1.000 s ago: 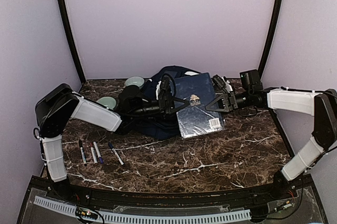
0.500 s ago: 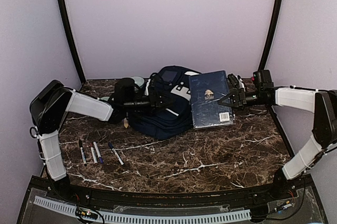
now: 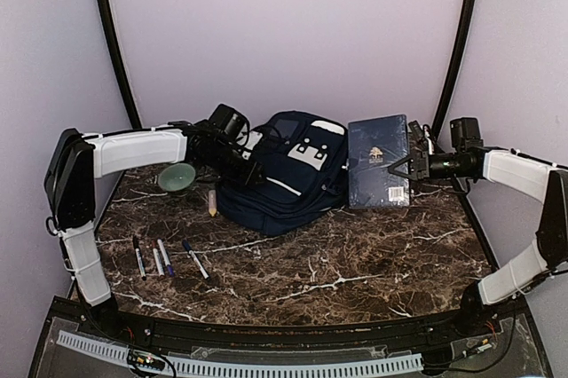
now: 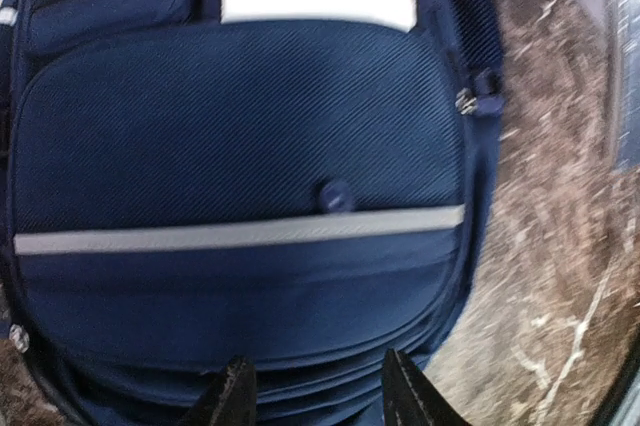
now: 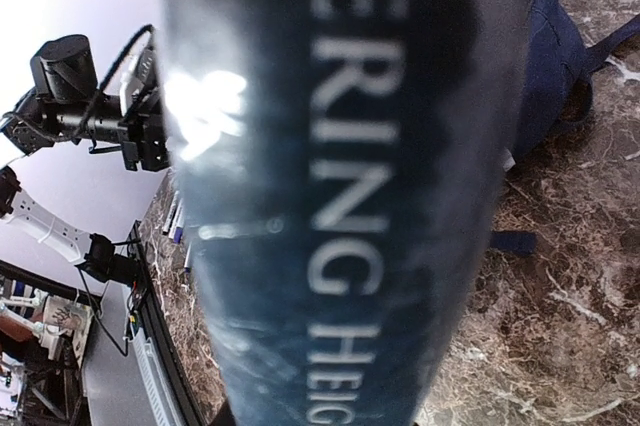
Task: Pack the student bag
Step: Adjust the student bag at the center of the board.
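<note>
The navy-blue student bag (image 3: 288,174) sits at the back middle of the table, its grey-white patch facing forward. It fills the left wrist view (image 4: 240,146). My left gripper (image 3: 241,163) is at the bag's left side. Its jaws are open (image 4: 318,401), with the bag's lower front fabric just beyond the fingertips (image 4: 232,401). My right gripper (image 3: 411,163) is shut on a dark blue hardcover book (image 3: 378,161) and holds it upright, just right of the bag. The book's lettered spine (image 5: 340,196) hides that gripper's fingers.
A green bowl (image 3: 177,176) sits left of the bag, under my left arm. A small tan object (image 3: 212,203) lies by the bag's left corner. Several pens (image 3: 164,256) lie at the front left. Purple walls close in the back and sides.
The bag has stayed in place, but the book no longer covers its front. My left gripper came down and drew back left. My right gripper carried the book right, off the bag.
</note>
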`<state>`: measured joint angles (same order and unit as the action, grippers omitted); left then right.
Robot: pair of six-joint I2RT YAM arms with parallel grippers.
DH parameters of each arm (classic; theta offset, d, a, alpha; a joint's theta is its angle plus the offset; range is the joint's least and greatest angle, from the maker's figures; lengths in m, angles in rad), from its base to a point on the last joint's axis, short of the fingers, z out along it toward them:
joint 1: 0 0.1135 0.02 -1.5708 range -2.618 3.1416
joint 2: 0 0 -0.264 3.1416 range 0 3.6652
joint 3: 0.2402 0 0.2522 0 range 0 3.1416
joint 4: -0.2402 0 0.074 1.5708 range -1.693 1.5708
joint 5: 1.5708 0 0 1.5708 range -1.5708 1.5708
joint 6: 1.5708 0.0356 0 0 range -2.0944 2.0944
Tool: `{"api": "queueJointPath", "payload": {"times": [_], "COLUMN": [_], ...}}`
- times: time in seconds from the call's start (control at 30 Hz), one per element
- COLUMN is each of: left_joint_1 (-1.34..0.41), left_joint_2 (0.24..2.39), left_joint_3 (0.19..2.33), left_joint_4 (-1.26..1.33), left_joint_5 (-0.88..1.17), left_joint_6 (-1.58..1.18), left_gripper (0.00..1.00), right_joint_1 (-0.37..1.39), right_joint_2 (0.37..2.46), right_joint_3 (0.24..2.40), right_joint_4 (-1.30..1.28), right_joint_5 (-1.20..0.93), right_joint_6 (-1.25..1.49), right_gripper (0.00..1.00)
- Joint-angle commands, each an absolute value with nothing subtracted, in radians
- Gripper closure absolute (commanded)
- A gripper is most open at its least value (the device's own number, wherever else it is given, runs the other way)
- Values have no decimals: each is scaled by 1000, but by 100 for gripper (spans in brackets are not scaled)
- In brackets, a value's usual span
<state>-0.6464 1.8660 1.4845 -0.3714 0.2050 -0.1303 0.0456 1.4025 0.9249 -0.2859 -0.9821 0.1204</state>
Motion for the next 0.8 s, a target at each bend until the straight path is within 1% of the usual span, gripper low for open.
{"api": "queueJointPath", "payload": {"times": [0.0,0.1,0.23,0.37,0.47,0.77], "left_joint_1": [-647,-648,-685,-758,-813,-970], "left_joint_2": [1891,1925,1959,1997,2024,2061], "left_joint_3": [1506,1512,1493,1478,1481,1478], "left_joint_4": [-632,-656,-643,-598,-569,-406], "left_joint_5": [-70,-147,-118,-62,24,200], "left_joint_6": [48,57,64,75,60,-39], "left_gripper": [55,56,57,58,61,66], "right_joint_1": [39,39,38,38,38,38], "right_joint_2": [1370,1374,1388,1390,1393,1394], "right_joint_3": [937,935,941,939,937,937], "right_joint_4": [-209,-200,-201,-197,-197,-194], "right_joint_5": [-1021,-1021,-1026,-1029,-1032,-1031], "right_joint_6": [90,95,97,97,97,100], "right_gripper": [100,100,100,100,100,100]}}
